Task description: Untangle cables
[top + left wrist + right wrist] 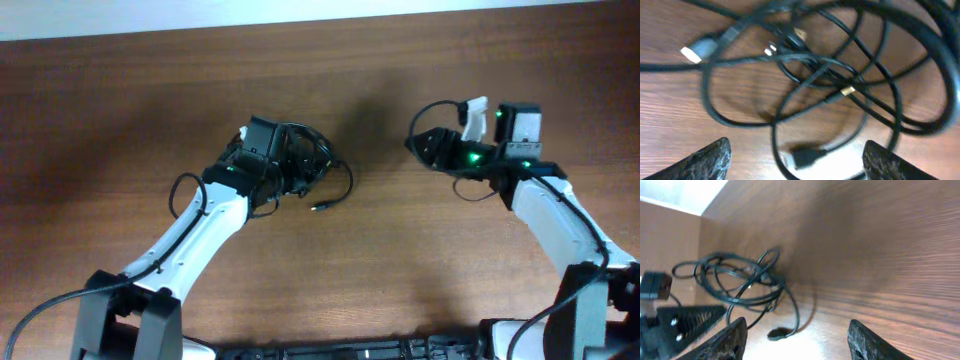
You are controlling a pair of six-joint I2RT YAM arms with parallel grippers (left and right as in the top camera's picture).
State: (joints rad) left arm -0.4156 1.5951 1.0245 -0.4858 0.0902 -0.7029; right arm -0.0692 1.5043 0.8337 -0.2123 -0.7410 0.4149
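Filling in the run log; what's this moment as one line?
left gripper: open above cables | right gripper: open, empty, apart from them | cables: tangled on table

The cables (pixel 308 165) lie in one tangled heap on the desk (pixel 380 270), left of centre, right at the tip of the left hand (pixel 796 160). In the left wrist view, their loops cross one another just ahead of that hand's two spread fingers, and one plug (pixel 805 156) lies between the fingertips. A single loose end (pixel 322 207) trails out of the heap toward the desk's near edge. The right hand (pixel 420 145) sits well apart, to the right of the heap. It faces the heap with fingers spread and a stretch of desk between them.
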